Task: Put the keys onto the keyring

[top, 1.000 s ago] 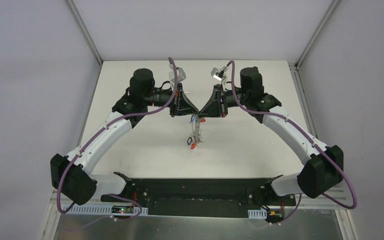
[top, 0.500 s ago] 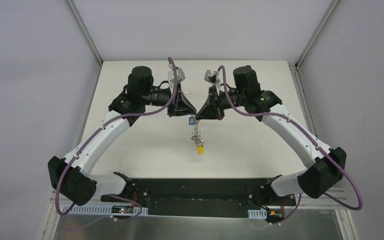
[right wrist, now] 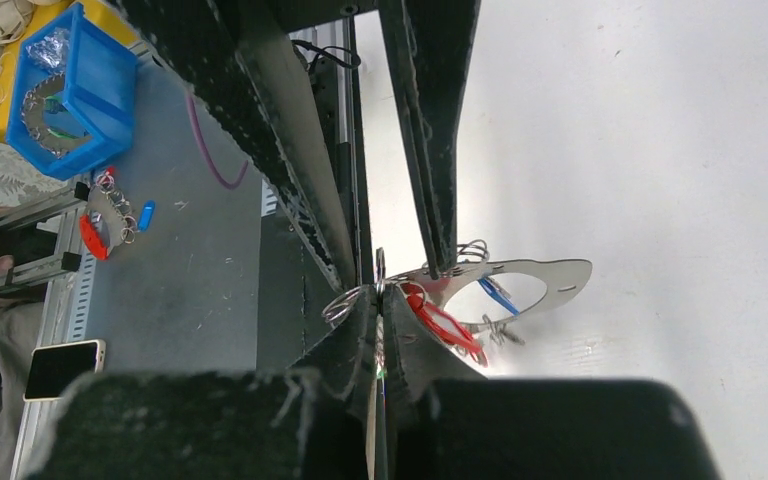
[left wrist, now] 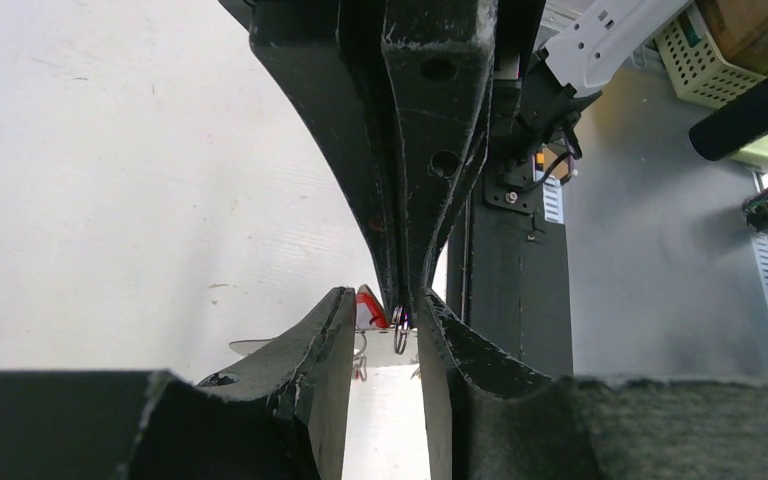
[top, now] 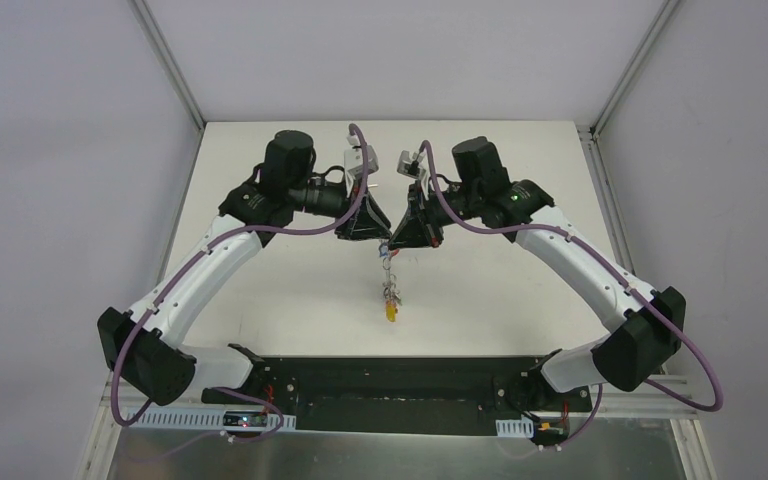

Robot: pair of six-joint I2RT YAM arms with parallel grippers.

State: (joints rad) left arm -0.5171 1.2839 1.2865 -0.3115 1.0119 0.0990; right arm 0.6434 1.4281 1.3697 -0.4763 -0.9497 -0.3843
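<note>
- Pinched onto the thin wire of the keyring [right wrist: 379, 262], the right gripper [right wrist: 377, 300] meets the left gripper [left wrist: 385, 296] tip to tip.
- Left jaws stand narrowly apart around that wire.
- The keys [top: 391, 292] hang beneath the tips over the table [top: 290, 290], yellow tag lowest.

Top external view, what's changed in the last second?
The left tool and right tool shifted together toward the near edge. The keys hanging beneath came along, a yellow tag now lowest instead of red. Tools still meet tip to tip above the table.
</note>
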